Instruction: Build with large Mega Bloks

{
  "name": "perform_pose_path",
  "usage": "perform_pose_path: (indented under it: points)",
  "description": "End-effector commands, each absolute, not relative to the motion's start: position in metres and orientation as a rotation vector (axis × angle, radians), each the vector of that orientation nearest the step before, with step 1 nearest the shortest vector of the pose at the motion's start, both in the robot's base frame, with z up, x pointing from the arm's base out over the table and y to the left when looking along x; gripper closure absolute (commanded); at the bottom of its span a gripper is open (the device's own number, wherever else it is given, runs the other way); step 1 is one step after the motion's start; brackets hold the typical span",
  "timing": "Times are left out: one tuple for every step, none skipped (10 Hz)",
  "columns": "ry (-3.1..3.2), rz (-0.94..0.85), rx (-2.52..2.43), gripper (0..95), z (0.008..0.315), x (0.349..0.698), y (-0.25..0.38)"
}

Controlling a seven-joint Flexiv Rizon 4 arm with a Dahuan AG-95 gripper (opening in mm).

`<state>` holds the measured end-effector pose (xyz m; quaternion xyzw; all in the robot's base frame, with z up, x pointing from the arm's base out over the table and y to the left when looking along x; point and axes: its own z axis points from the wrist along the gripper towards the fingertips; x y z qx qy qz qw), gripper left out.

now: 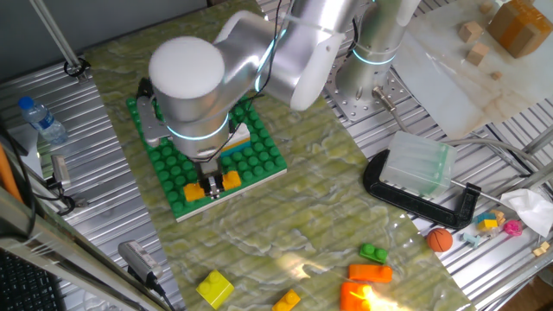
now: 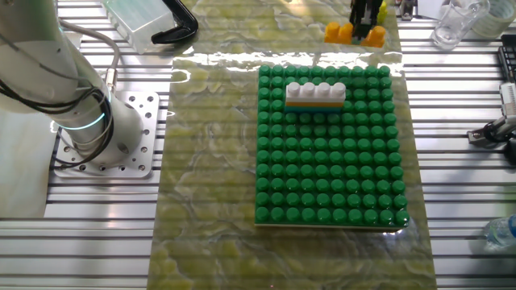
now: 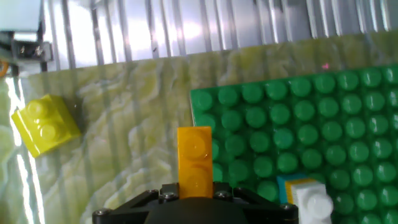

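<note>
From the hand view, the gripper [image 3: 196, 196] has its jaws pinching an orange bar [image 3: 195, 163] by its middle, and the bar juts forward over the near-left part of the green baseplate [image 3: 323, 118]. Just right of it, at the bottom edge, is the end of a stack: a white brick [image 3: 312, 202] on yellow and cyan layers. Off the plate to the left, a yellow brick [image 3: 45, 124] lies alone on the mat [image 3: 137, 106], near its left edge.

In one fixed view the gripper [image 1: 210, 184] hangs over the front edge of the baseplate [image 1: 259, 160], with the orange bar [image 1: 213, 185] showing either side of the fingers. The stack [image 1: 235, 138] is mostly hidden under the arm. Along the mat's front edge lie the yellow brick [image 1: 214, 288], a small yellow-orange one [image 1: 286, 301], two orange bricks [image 1: 367, 283] and a green one [image 1: 373, 253].

In the other fixed view the gripper [image 2: 364, 18] and bar [image 2: 355, 33] are at the far edge, seemingly just beyond the plate [image 2: 330, 185]; the white-topped stack [image 2: 315, 95] sits near the plate's far edge, well apart from the bar.
</note>
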<state>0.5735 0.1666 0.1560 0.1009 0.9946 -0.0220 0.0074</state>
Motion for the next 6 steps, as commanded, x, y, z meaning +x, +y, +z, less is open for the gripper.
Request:
perform_pose_path:
  points:
    - [3.117, -0.062, 0.276, 95.0, 0.171, 0.559, 0.13]
    - [3.134, -0.086, 0.244, 95.0, 0.177, 0.551, 0.114]
    - [3.15, -0.093, 0.205, 95.0, 0.182, 0.543, 0.1]
    - [3.154, -0.091, 0.192, 95.0, 0.182, 0.535, 0.092]
    - [3.156, -0.099, 0.182, 95.0, 0.18, 0.528, 0.085]
    - [3.155, -0.124, 0.159, 95.0, 0.177, 0.521, 0.077]
